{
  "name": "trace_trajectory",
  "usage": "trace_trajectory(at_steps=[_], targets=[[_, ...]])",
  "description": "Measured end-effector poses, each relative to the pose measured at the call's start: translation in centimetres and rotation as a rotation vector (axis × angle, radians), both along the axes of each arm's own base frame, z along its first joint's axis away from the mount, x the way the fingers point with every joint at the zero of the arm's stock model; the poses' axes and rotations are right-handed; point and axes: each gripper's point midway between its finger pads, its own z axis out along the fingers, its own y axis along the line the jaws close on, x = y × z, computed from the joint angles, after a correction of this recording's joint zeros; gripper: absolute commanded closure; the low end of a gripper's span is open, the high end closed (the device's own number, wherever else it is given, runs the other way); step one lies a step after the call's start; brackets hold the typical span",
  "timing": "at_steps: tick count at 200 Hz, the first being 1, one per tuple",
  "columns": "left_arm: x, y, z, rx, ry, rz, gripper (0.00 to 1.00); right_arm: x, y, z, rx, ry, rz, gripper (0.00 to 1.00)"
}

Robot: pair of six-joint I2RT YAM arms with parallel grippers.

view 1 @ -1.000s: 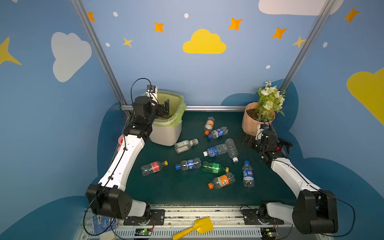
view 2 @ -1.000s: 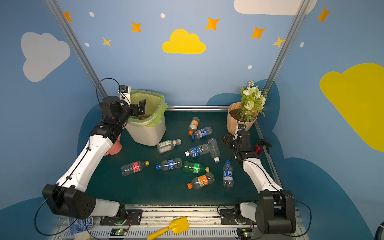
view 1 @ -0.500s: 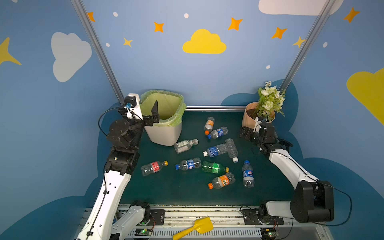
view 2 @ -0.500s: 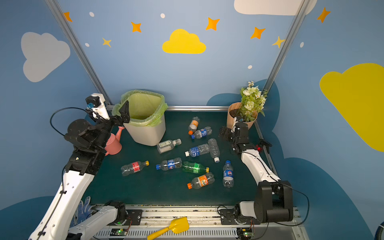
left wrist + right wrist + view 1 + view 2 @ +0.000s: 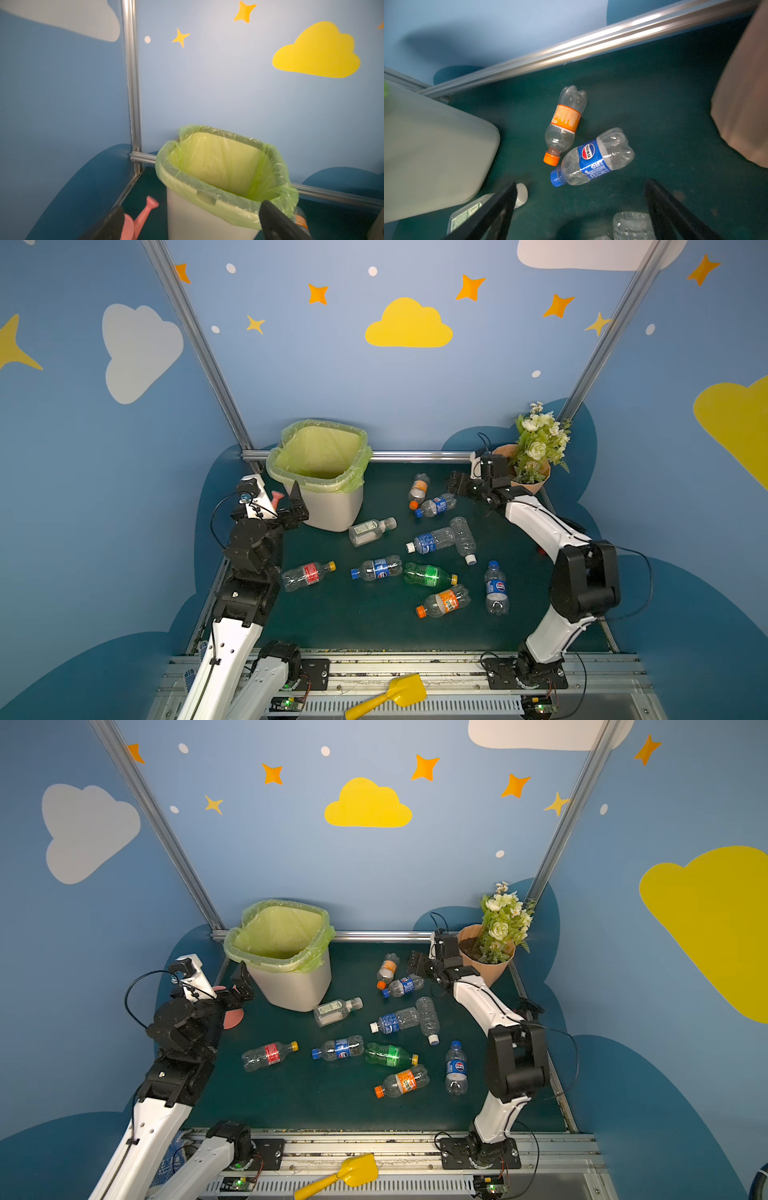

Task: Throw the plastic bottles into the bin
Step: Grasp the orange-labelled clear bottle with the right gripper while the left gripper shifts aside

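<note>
Right hand (image 5: 457, 485), wide open and empty, faced orange-label bottle (image 5: 565, 122) and Pepsi bottle (image 5: 596, 158) lying close together just ahead; closing there might have caught both or flicked one away.

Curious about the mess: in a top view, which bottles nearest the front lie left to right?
Red-label bottle → sideways blue-label bottle → green bottle → lengthwise blue-label bottle. Near orange-label bottle skipped: it overlaps the green one.

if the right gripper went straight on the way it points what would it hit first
Most likely the blue-label bottle, lying just ahead of the open right gripper beside the orange-label bottle; depth is unclear.
</note>
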Motion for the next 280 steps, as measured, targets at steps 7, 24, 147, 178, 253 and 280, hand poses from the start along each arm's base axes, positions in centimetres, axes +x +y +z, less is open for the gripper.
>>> trace_trajectory(at_steps=[7, 24, 147, 178, 253, 280], targets=[[-0.1, 0.4, -0.9, -0.016, 0.016, 0.018, 0.0, 0.6, 0.9, -0.4, -0.004, 0.018, 0.015, 0.06], [-0.3, 1.0, -3.3, -0.054, 0.062, 0.055, 0.0, 1.4, 2.8, -1.8, -0.015, 0.06, 0.047, 0.05], [-2.2, 2.4, -11.8, -0.233, 0.195, 0.151, 0.0, 4.4, 8.2, -9.5, -0.077, 0.245, 0.12, 0.08], [-2.1, 2.2, -12.0, -0.234, 0.202, 0.141, 0.0, 5.4, 8.8, -10.4, -0.087, 0.254, 0.124, 0.1], [-1.7, 2.0, -12.6, -0.232, 0.23, 0.13, 0.0, 7.7, 9.6, -12.8, -0.112, 0.279, 0.121, 0.12], [-1.7, 1.9, -12.7, -0.232, 0.23, 0.128, 0.0, 7.9, 9.6, -13.9, -0.118, 0.302, 0.115, 0.16]])
